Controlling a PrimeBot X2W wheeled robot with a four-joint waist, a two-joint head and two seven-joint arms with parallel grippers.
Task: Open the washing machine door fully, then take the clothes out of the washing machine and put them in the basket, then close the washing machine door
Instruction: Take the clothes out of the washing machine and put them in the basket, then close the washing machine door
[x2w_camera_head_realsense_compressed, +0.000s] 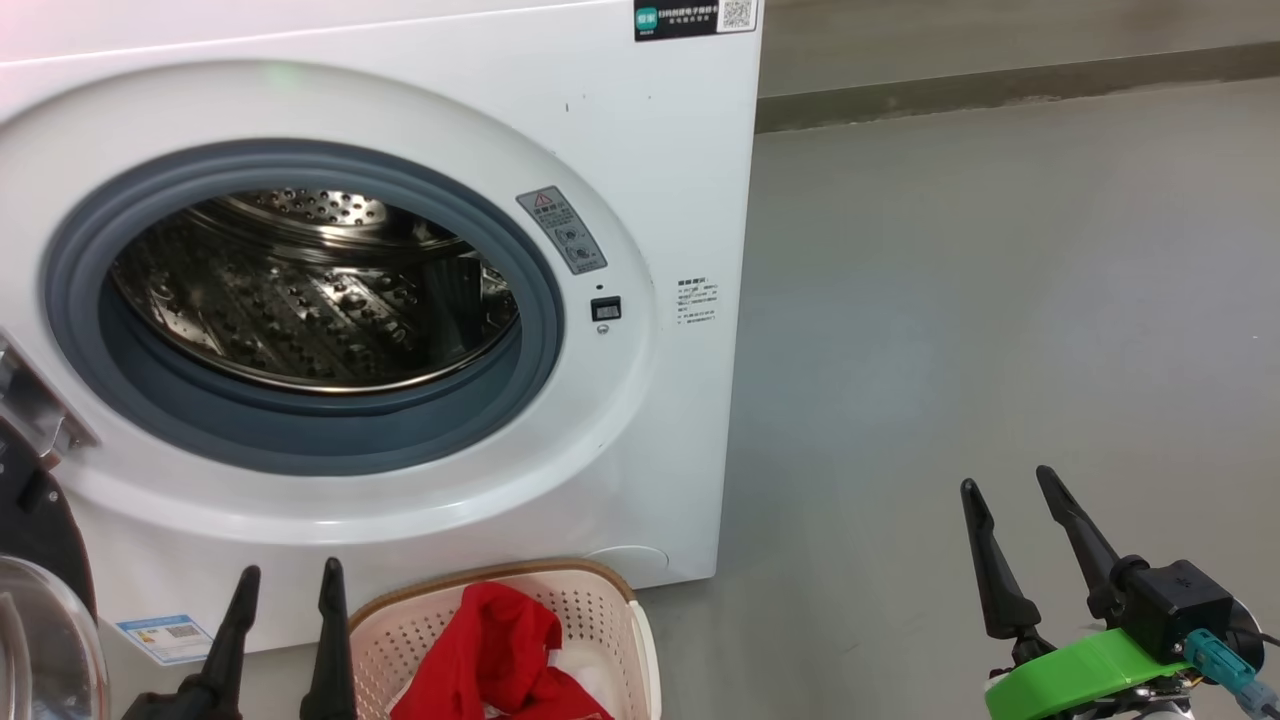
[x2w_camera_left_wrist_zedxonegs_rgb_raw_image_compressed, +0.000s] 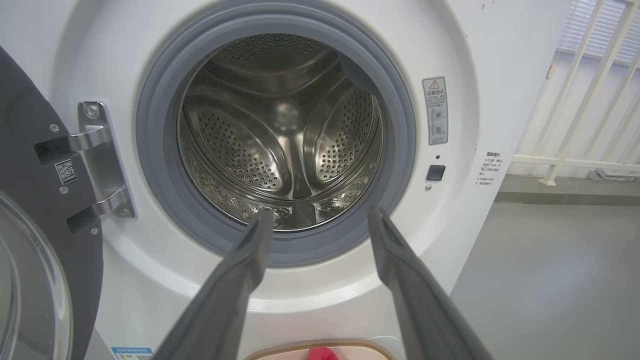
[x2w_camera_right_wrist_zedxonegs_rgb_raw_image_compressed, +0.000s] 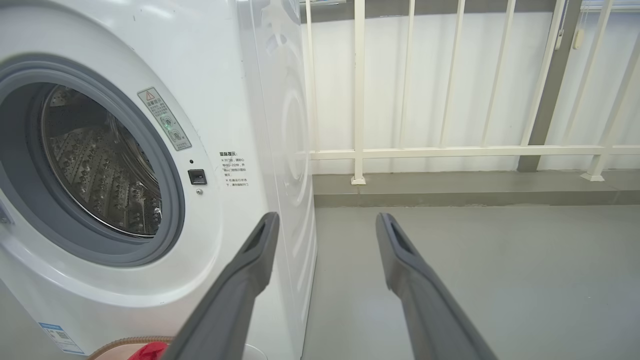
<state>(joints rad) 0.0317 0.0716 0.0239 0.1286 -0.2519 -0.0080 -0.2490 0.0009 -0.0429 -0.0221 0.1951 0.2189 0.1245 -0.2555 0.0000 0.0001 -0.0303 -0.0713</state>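
**Washing machine open, red clothes in the basket**

The washing machine is big and white and stands on the grey floor. Its round door stands wide open on the left side, held on a shiny hinge. The clear glass of the door shows in the low left corner of the head view. Inside the grey rubber ring you can see the shiny steel drum with lots of little holes.

The basket sits on the floor right in front of the washing machine, just below the round hole. It is cream with a brown rim. The red clothes lie inside it in a soft heap.

The left end effector hangs just beside the basket, on its left, and points at the washing machine. Its two dark fingers are spread apart and hold nothing. The right end effector is well off to the right, over the floor, past the side of the washing machine. Its fingers are spread apart too, with nothing between them. Behind it, a white railing runs along a wall.
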